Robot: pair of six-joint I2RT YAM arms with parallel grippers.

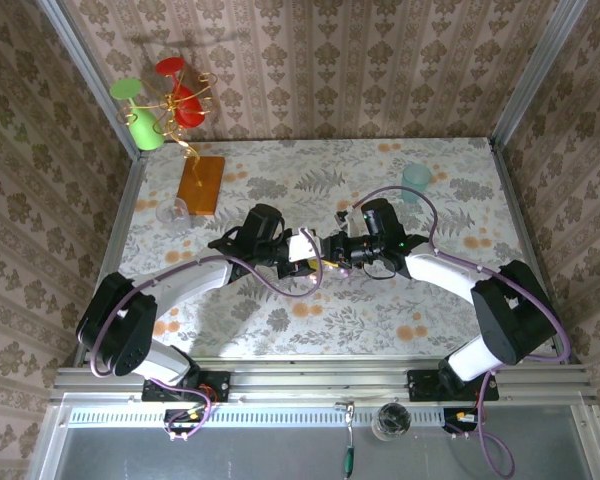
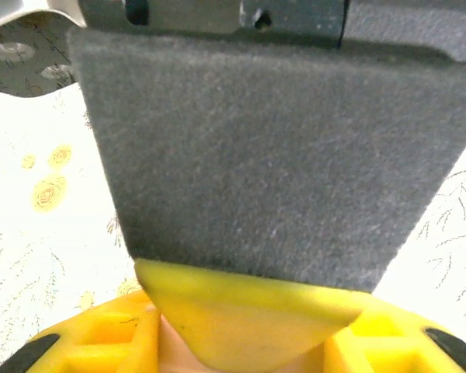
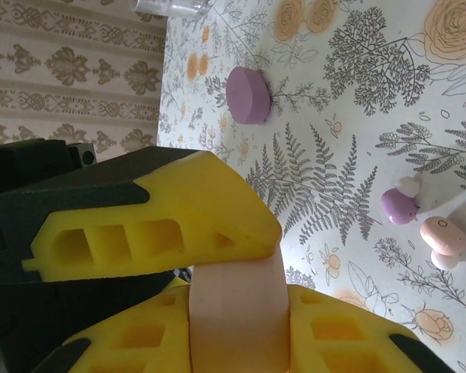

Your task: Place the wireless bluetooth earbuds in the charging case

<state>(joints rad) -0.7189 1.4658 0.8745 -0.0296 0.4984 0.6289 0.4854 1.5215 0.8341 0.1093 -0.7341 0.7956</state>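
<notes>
Holding step: the right fingers (image 3: pixel 186 210) clamp the pale pink charging case (image 3: pixel 237 326) at lower centre, the left fingers (image 2: pixel 241 311) unreadable as to grip, while the lilac earbud (image 3: pixel 398 207) and pink earbud (image 3: pixel 443 235) lie loose on the bench (image 3: pixel 357 116) at right, so next the left fingers open, I judge.

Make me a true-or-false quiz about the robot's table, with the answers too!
1. The right gripper pinches a pale pink case. True.
2. The purple case is inside a gripper. False: it lies by itself on the tablecloth.
3. A lilac earbud and a pink earbud lie on the tablecloth. True.
4. Both wine glasses are blue. False: the stand holds a green glass and a red glass.
</notes>
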